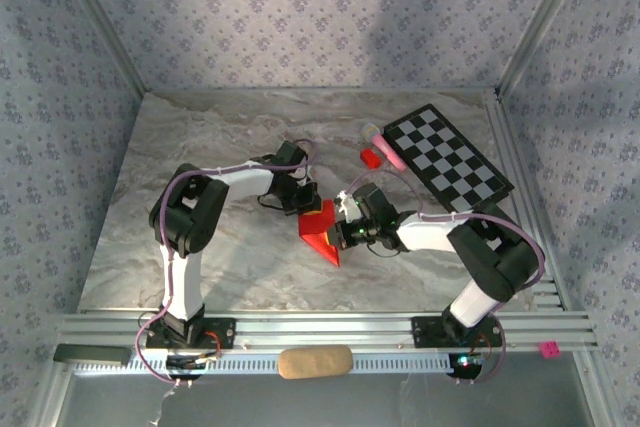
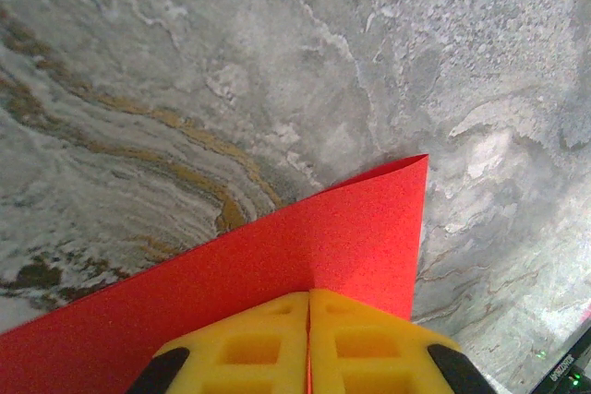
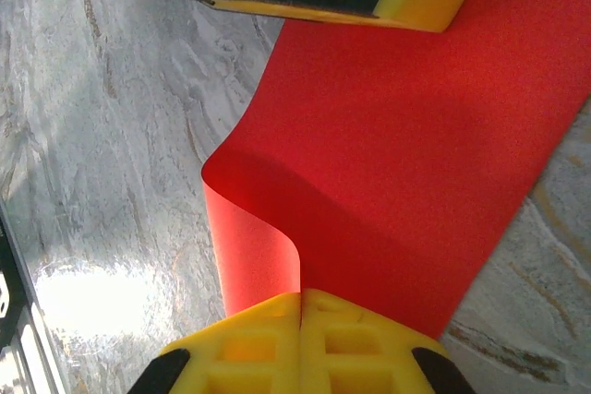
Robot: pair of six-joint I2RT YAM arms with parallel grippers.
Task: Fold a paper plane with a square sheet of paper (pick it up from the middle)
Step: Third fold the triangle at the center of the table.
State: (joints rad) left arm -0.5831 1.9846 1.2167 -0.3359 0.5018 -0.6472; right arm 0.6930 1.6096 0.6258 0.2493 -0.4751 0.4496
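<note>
From above: holds the thin, bright red square sheet of paper between both tools, well to the lower left of the black-and-white chequered board, over the grey marbled counter. Pinches the sheet's far edge with the left tool and its board-side edge with the right tool, the two set very close together. Could knock one tool against the other on any careless turn, with so little room between them. Leaves the small red block just off the board's left corner, apart from the work.

From the left wrist: clamps the yellow pads tight together, with a sliver of red caught in the seam. Shows a sharp paper corner jutting past them over bare counter. Cannot tell how deep the bite goes. Might lose the sheet under a sideways tug, since thin smooth paper offers little hold.

From the right wrist: clenches likewise on the sheet, pads closed on its near edge. Shows a soft bow curling up beside them instead of a flat layer, below the left tool's pad at the top. Risks setting a crease wherever that bow collapses if pressed down now, off the centre line and bound for a lopsided plane. Risks a tear at either grip if the tools are drawn apart too far.
</note>
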